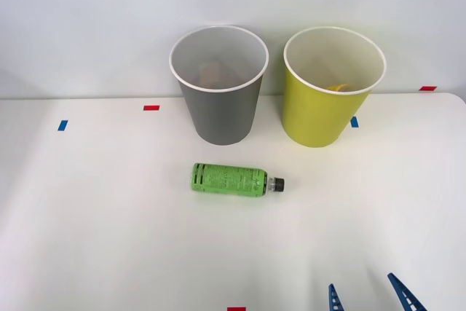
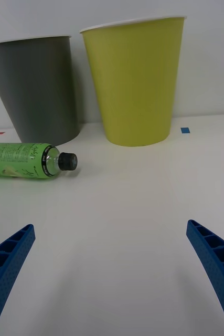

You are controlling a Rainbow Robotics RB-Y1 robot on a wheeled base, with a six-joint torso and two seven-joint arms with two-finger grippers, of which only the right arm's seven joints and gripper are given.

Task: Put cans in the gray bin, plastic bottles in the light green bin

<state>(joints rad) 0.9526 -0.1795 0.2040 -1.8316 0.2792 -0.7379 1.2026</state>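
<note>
Nearest the robot, at the front edge of the white table [image 1: 87,238], the right gripper [image 1: 368,293] hovers with its two blue ribbed fingers [image 2: 9,262] spread wide apart and nothing between them; the tabletop under them is bare. A small red tape mark [image 1: 236,309] sits at the near edge, to the gripper's left.

Farther in and to the left of the gripper lies the green plastic bottle [image 1: 229,179], on its side (label up, printed in darker green). Its black cap [image 1: 277,184] points right, and its base points left. It rests on the table, well apart from the fingers and touching neither bin.

Beyond the bottle stand the two bins, side by side and upright, near the far edge of the table. The gray bin [image 1: 222,111] is on the left, directly behind the bottle, with a white rim and a pale inside; something brownish shows dimly at its bottom, too faint to identify. The light green bin [image 1: 317,114] is on the right, just beside the gray one with a narrow gap between them. A bit of yellow shows low inside it, and I cannot tell what it is.

Small tape marks dot the far part of the table: a blue one [image 1: 62,125] and a red one [image 1: 151,108] left of the gray bin, a blue one [image 1: 354,121] just beside the light green bin's right wall, and a red one [image 1: 427,88] at the far right. A pale wall [image 1: 87,20] rises behind the table.
</note>
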